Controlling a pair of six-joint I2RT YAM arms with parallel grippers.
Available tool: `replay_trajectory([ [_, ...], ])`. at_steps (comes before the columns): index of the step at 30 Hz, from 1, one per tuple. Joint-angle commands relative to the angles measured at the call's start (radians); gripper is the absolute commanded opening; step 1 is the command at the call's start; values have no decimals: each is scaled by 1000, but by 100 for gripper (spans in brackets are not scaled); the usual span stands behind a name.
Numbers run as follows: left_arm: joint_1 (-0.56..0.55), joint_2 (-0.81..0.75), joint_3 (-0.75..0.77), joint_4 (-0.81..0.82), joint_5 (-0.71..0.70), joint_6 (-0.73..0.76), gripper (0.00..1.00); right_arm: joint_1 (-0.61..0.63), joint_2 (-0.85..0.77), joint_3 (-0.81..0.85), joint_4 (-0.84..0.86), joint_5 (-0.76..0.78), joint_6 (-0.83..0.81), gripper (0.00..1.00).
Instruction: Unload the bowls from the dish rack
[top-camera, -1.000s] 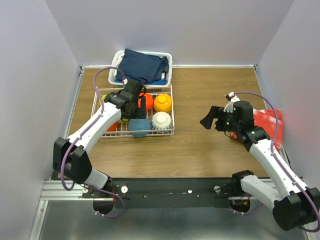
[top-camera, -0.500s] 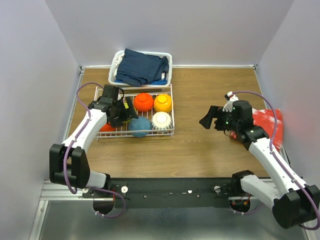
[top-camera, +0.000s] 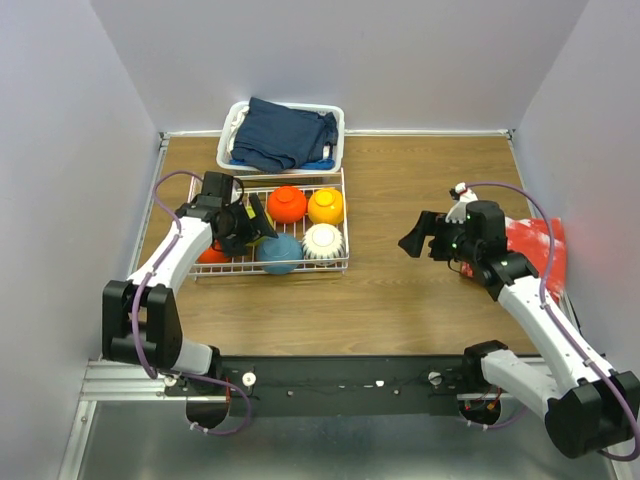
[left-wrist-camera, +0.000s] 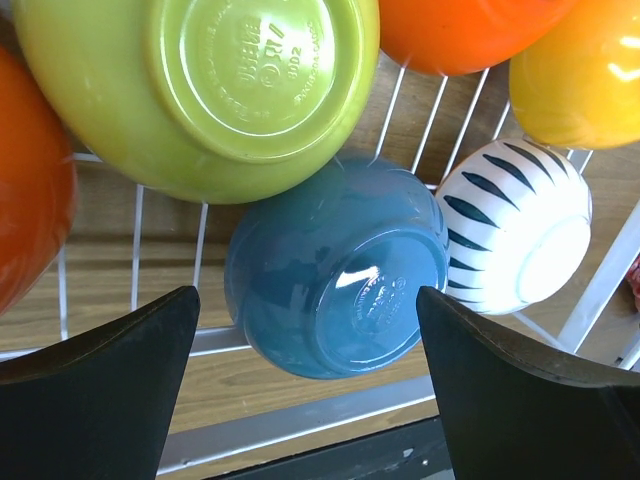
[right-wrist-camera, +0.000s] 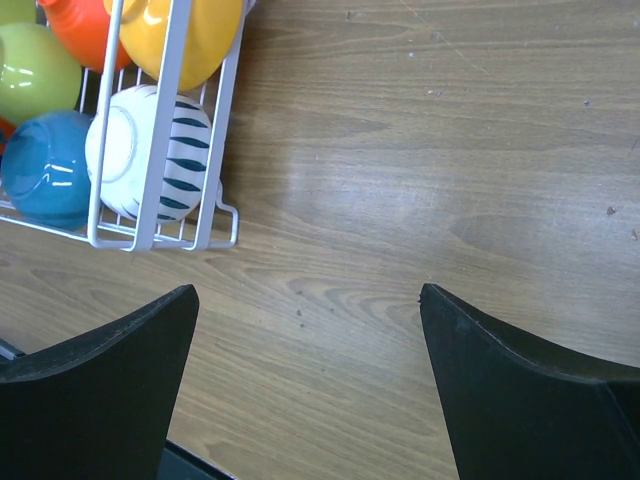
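Top camera overlooks the whole table (top-camera: 400, 300) from the near side. Left wrist camera hangs close above the blue bowl (left-wrist-camera: 335, 275); right wrist's, farther off, shares it.

A wood-grain worktop (top-camera: 420, 190) is carrying three things directly, its grain running left to right. A white wire rack (top-camera: 346, 228) is lying flat on the left half, its long side following the grain. A white plastic basket (top-camera: 339, 140) is standing just behind the rack at the far edge; whether the two are touching is not showing. A crumpled red thing (top-camera: 536, 243) is lying at the right edge, well apart from the rack and partly hidden. In the right wrist view the rack's near right corner is resting on the wood, with small dark specks and faint scratches showing in the surface beside it.
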Motion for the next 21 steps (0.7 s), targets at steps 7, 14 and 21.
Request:
replay_trajectory([
  [7, 2, 70, -20, 40, 81, -13, 99, 6, -40, -1, 2, -16, -1, 100],
  [14, 2, 108, -43, 66, 93, -25, 99, 6, -46, 5, -7, -19, 3, 100],
  [21, 2, 131, -53, 80, 105, -37, 99, 6, -53, 2, -19, -19, 0, 100],
])
